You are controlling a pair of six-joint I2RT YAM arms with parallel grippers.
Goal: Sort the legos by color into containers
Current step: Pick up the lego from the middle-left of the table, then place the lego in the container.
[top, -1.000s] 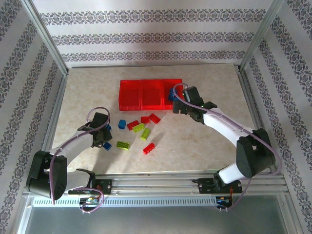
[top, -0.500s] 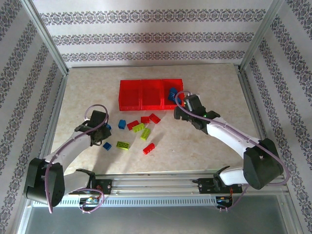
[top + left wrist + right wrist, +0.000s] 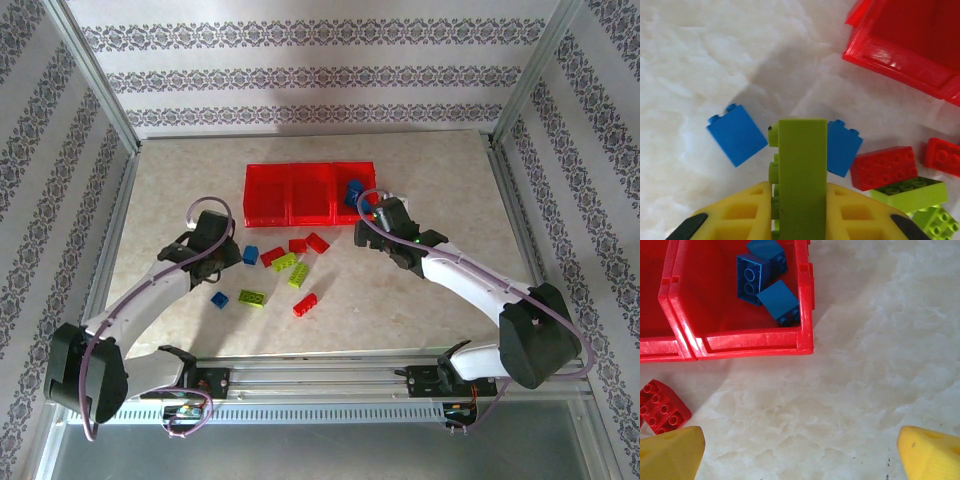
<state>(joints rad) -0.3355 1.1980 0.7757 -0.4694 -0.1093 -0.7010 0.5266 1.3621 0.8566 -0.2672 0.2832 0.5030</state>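
Sorting partly done: three blue studded plastic bricks (image 3: 765, 282) lie in the 3 o'clock bin of the translucent red three-bin tray (image 3: 270, 195), several mixed bricks (image 3: 285, 262) lie loose on the marbled desk (image 3: 400, 300) at its 6 o'clock, the left claw (image 3: 799, 210) clamps a lime green brick (image 3: 802, 165), and the right claw (image 3: 800, 455) gapes empty, unobstructed.

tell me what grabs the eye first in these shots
The translucent red three-bin tray at the middle of the table stands out most, with blue legos piled in its right bin. Nearer the arms, loose red, blue and lime legos lie scattered, and the left claw is shut on a lime green lego.
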